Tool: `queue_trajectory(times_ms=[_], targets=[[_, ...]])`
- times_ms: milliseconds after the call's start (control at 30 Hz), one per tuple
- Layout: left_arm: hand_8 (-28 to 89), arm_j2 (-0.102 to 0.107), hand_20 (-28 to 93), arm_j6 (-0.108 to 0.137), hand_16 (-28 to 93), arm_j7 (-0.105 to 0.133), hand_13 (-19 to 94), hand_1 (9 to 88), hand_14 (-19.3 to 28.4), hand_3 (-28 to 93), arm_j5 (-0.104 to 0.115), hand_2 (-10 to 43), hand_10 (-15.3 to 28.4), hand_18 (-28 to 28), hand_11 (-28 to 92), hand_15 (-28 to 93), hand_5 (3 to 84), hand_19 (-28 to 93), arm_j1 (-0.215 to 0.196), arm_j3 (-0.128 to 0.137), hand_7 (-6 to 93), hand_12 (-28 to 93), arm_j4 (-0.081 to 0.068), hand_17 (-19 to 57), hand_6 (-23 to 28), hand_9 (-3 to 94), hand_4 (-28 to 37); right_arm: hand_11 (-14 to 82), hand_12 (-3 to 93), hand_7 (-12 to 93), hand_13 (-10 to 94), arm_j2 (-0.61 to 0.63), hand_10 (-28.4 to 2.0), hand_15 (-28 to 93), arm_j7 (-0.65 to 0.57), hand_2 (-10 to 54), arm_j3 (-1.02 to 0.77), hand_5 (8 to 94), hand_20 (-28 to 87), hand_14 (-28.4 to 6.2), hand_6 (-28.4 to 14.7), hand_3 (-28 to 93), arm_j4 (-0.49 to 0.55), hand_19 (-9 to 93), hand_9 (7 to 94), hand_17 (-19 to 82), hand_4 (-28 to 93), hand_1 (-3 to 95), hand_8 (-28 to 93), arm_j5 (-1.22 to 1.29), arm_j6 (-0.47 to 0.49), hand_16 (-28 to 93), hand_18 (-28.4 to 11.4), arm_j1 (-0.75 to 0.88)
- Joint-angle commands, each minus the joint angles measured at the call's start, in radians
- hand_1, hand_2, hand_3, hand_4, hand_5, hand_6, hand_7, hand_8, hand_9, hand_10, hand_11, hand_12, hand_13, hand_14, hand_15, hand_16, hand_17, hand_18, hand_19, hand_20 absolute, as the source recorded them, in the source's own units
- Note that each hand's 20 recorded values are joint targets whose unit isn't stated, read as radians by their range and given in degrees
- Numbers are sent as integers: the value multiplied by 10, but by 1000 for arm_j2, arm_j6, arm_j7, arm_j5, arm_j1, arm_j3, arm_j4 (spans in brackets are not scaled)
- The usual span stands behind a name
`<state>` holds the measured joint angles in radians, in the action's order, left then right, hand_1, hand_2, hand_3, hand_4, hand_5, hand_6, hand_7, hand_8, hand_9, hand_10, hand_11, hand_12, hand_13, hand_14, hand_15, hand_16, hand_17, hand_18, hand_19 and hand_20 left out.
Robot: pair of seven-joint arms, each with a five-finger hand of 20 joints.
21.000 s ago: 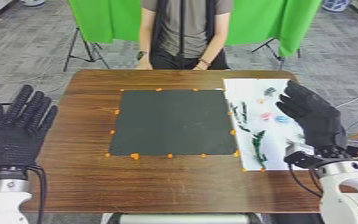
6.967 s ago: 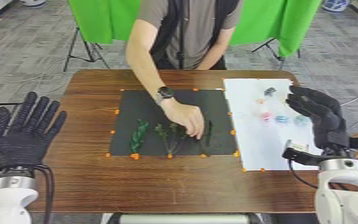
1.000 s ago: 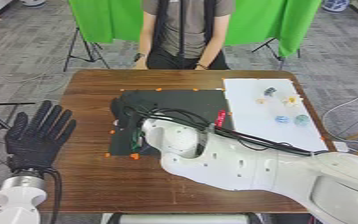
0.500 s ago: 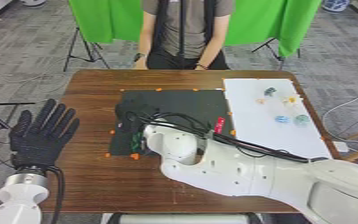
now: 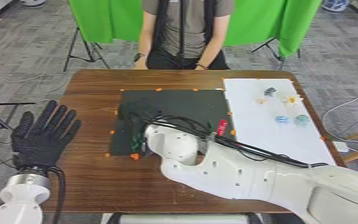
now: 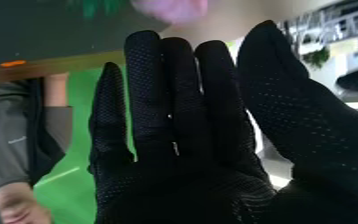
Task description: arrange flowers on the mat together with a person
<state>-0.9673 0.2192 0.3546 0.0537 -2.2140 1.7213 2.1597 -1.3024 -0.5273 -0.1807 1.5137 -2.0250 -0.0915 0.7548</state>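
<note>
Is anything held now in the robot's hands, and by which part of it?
Yes. The right hand holds the pink flower by its stem; the left hand is open and empty.

head: high, forward-down | right wrist: close, facing green cloth point(image 5: 104, 25) | shared: mat point(image 5: 180, 100)

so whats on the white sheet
Two pale bluish flowers, a whitish one, an orange one and a dark piece; the right arm hides the near end of the sheet.
</note>
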Motion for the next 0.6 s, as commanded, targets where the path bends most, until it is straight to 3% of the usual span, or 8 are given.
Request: queue_trajectory(times_ms=[33, 100, 200, 367, 467, 600], targets=[[-95, -27, 115, -6, -67, 9, 274, 239, 150, 733, -3, 173, 138, 135, 163, 294, 456, 329, -50, 18, 130, 78, 12, -71, 76, 391, -283, 197, 191, 251, 441, 50, -142, 523, 55, -95, -146, 498, 101, -121, -17, 786, 100, 592, 536, 114, -283, 426, -154, -1, -10, 206, -187, 54], [-95, -31, 115, -14, -66, 10, 274, 238, 150, 734, -2, 172, 138, 135, 163, 294, 456, 329, -57, 24, 129, 78, 17, -71, 77, 390, -283, 192, 189, 242, 438, 74, -146, 509, 84, -95, -234, 498, 96, -124, -21, 786, 151, 590, 530, 118, -283, 408, -148, 25, 16, 197, -192, 99], [-96, -32, 115, -23, -66, 15, 273, 237, 150, 735, -4, 169, 137, 135, 163, 292, 455, 328, -63, 33, 126, 78, 20, -71, 77, 389, -283, 175, 186, 225, 428, 90, -156, 473, 167, -64, -460, 496, 83, -130, -26, 777, 230, 579, 509, 125, -283, 375, -140, 167, 207, 184, -200, 208], [-94, -42, 115, -27, -66, 16, 274, 234, 149, 735, 3, 165, 137, 135, 161, 287, 454, 327, -70, 41, 121, 78, 25, -71, 77, 389, -283, 156, 182, 207, 393, 176, -168, 424, 192, -36, -678, 478, 74, -145, -36, 772, 341, 568, 476, 120, -282, 355, -129, 461, 190, 173, -203, 341], [-94, -46, 116, -38, -66, 28, 273, 234, 148, 735, 17, 164, 137, 135, 161, 286, 454, 326, -83, 53, 119, 78, 31, -71, 78, 389, -283, 144, 181, 196, 380, 213, -173, 386, 235, -31, -829, 476, 68, -147, -38, 774, 358, 556, 467, 114, -279, 350, -123, 720, 277, 167, -195, 413], [-93, -50, 116, -40, -65, 24, 274, 233, 148, 735, 3, 163, 136, 135, 160, 284, 453, 325, -80, 63, 119, 78, 29, -70, 77, 389, -283, 136, 181, 191, 361, 305, -175, 349, 305, -19, -946, 470, 66, -153, -41, 773, 410, 550, 451, 107, -272, 343, -119, 902, 193, 161, -189, 530]])
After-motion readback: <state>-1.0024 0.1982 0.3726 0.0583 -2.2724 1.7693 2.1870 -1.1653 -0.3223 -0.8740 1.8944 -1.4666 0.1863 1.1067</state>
